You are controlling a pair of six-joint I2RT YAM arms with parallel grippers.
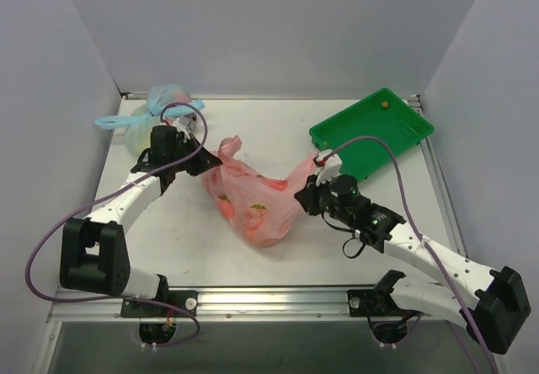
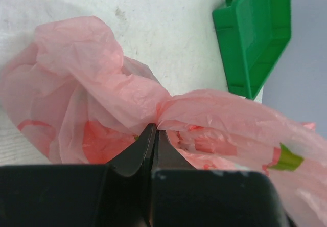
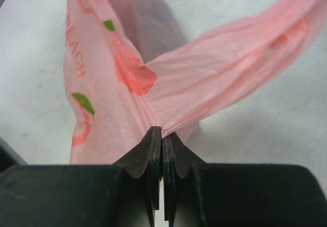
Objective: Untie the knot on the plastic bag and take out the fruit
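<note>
The pink plastic bag (image 1: pixel 253 201) lies crinkled on the table between my two arms, printed with red peaches. My left gripper (image 1: pixel 205 163) is shut on the bag's left edge; in the left wrist view (image 2: pixel 156 130) pink film bunches at its tips. My right gripper (image 1: pixel 303 195) is shut on the bag's right side; in the right wrist view (image 3: pixel 163 134) the film (image 3: pixel 153 84) fans out from its tips. One handle strip (image 1: pixel 229 146) sticks up at the left, another (image 1: pixel 305 165) runs right. No tied knot shows. The fruit is hidden inside the bag.
A green tray (image 1: pixel 383 124) stands at the back right, also in the left wrist view (image 2: pixel 255 38). A blue-tied bag (image 1: pixel 156 109) with pale contents sits at the back left behind my left gripper.
</note>
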